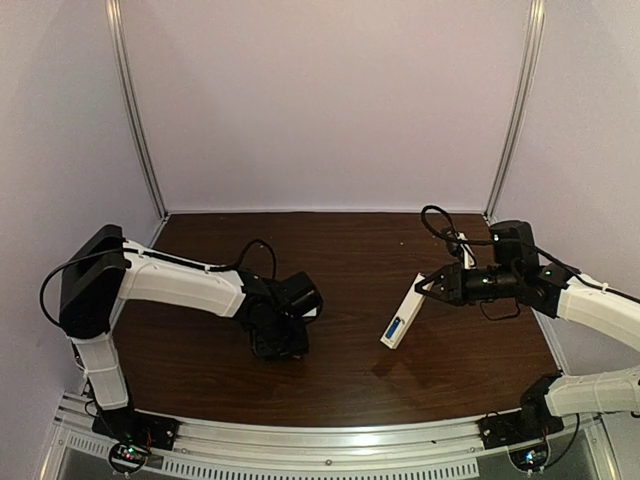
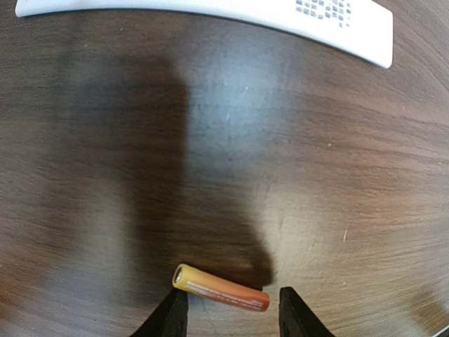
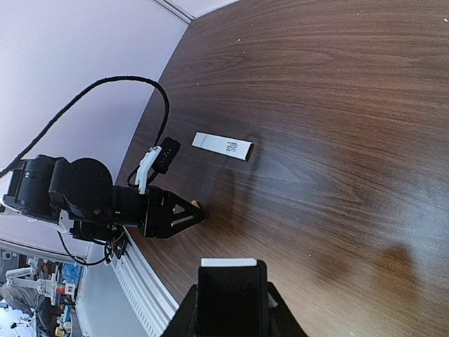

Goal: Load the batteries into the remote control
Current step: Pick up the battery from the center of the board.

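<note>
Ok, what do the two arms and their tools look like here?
The left arm and right arm match: white shell links with black joints. A loose black cable loops over each wrist. The left tool and right tool are black, each with two tapering fingers; the left one shows triangular cut-outs on its side.

Site is presenting as a robotics lab cell: pale wall panels [image 1: 320, 100] and aluminium uprights [image 1: 135, 110] are enclosing a dark wood table [image 1: 350, 380], with left arm [image 1: 180, 285] and right arm [image 1: 600, 305] sitting bolted to a metal rail [image 1: 330, 445] at the near edge.
</note>
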Motion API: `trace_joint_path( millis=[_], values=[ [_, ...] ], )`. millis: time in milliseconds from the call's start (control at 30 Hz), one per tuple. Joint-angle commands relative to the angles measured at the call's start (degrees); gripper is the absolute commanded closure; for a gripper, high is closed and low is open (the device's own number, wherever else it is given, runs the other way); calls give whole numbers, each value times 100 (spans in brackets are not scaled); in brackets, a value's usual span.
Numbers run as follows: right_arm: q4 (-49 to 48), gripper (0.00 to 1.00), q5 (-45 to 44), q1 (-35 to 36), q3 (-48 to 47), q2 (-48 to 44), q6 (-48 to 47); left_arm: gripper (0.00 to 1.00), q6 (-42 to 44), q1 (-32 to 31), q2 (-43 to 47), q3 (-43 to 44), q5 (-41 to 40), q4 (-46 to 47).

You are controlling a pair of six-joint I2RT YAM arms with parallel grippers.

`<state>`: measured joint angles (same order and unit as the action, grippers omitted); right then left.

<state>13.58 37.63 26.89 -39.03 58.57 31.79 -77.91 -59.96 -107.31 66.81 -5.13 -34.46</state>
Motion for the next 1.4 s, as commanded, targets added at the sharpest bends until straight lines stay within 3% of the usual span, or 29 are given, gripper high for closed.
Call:
trace_joint_path(
  millis=[0,267,633,800,1367],
  values=[
    [-108,100,-9,-61,-80,-69,-35,55,8,128,-657,-100,-305,-784],
    [-27,100,11,-83,-100,-66,-146,58,134,131,-880,-32,-455,-879],
    [-18,100,26,-105,-89,-119,-116,79,949,86,-1189,162,-858,-1063],
    [-84,100,58,-106,-79,34,-75,100,1286,-33,-1101,160,-906,-960],
    [-347,100,100,-109,113,-93,249,100,3402,-88,68,-842,-300,462]
  ],
)
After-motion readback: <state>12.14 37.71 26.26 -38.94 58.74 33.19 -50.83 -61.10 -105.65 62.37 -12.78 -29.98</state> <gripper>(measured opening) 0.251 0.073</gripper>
